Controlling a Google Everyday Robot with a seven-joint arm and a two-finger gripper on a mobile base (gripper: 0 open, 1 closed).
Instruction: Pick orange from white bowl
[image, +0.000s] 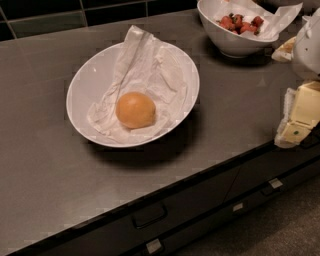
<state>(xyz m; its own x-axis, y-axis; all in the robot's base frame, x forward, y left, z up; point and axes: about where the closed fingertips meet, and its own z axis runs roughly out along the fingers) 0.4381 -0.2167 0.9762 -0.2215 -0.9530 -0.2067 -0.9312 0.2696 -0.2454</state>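
The orange (135, 110) is round and orange-yellow. It lies on a crumpled white paper napkin (145, 75) inside the white bowl (85, 85), a wide shallow oval bowl at the middle of the dark counter. My gripper (298, 117), cream and white, is at the right edge of the view, over the counter's front edge. It is well to the right of the bowl and apart from it, touching neither bowl nor orange.
A smaller, deeper white bowl (225, 42) with red strawberries (240, 22) stands at the back right. A dark tiled wall (50, 20) runs behind the counter. Drawers with handles (149, 215) sit below the counter's front edge (165, 187).
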